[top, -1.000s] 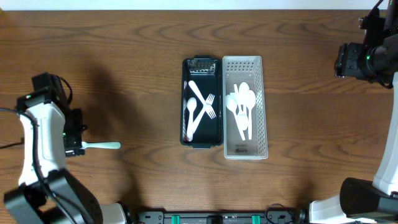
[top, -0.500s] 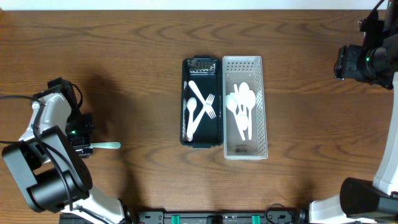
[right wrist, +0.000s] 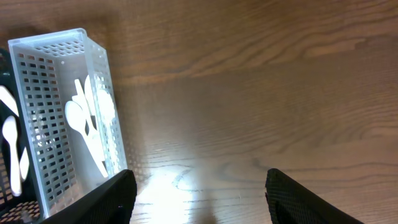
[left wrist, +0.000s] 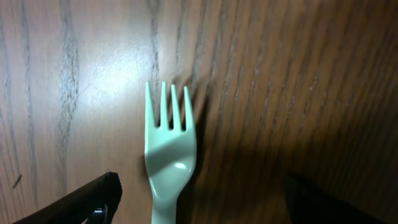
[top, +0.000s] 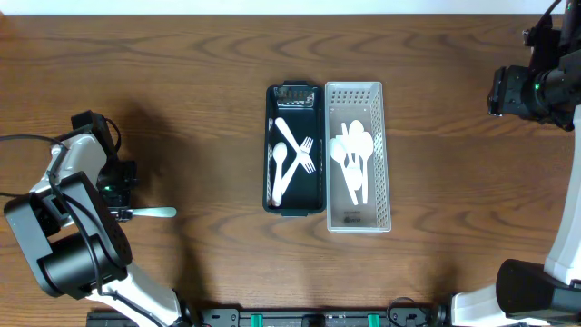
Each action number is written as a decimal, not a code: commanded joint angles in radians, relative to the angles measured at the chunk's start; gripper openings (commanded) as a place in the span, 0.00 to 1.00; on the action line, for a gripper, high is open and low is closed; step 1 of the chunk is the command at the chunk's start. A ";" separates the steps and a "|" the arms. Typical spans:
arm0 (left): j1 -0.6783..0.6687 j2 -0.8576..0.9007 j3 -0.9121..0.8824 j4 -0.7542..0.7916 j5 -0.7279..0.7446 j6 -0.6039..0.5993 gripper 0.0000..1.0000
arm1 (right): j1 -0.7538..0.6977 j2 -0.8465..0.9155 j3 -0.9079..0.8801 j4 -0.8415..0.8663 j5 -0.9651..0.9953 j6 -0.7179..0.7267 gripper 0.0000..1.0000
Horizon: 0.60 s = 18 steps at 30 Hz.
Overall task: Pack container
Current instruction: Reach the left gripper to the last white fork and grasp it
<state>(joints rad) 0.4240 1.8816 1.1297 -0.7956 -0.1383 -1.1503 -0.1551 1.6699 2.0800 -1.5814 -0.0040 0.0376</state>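
A mint-green plastic fork (top: 152,213) lies flat on the wooden table at the far left, tines pointing left. My left gripper (top: 118,207) sits over its tine end. In the left wrist view the fork (left wrist: 169,162) lies between the two spread fingers of my left gripper (left wrist: 202,190), and neither finger touches it. A black container (top: 269,150) at the table's middle holds white forks and spoons. My right gripper (top: 519,91) hangs open and empty at the far right, and the right wrist view shows it (right wrist: 199,202) above bare wood.
A white perforated basket (top: 357,91) with several white spoons stands against the black container's right side. It also shows in the right wrist view (right wrist: 56,56). Bare wood lies between the fork and the containers.
My left arm's upper links have swung and the wrist has settled lower over the fork's head. The fork and my right arm have not moved.
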 commanded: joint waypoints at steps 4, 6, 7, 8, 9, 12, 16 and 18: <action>0.004 0.076 -0.035 0.008 0.023 0.048 0.86 | -0.008 0.001 -0.003 -0.001 0.008 -0.002 0.70; 0.004 0.076 -0.051 0.009 0.042 0.047 0.86 | -0.008 0.001 -0.003 -0.001 0.008 -0.002 0.70; 0.004 0.076 -0.061 0.010 0.049 0.047 0.86 | -0.008 0.001 -0.003 0.000 0.008 -0.002 0.70; 0.004 0.076 -0.069 0.009 0.052 0.047 0.86 | -0.008 0.001 -0.003 0.000 0.008 -0.002 0.70; 0.004 0.076 -0.075 0.009 0.053 0.047 0.86 | -0.008 0.001 -0.003 0.000 0.008 -0.002 0.70; 0.004 0.076 -0.086 0.009 0.066 0.055 0.86 | -0.008 0.001 -0.003 0.004 0.008 -0.002 0.70; 0.004 0.076 -0.086 0.008 0.116 0.121 0.86 | -0.008 0.001 -0.003 0.006 0.008 -0.002 0.70; 0.004 0.076 -0.086 0.004 0.136 0.137 0.86 | -0.008 0.001 -0.003 0.006 0.008 -0.002 0.70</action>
<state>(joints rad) 0.4335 1.8755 1.1141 -0.7738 -0.1146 -1.0874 -0.1551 1.6699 2.0800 -1.5768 -0.0040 0.0376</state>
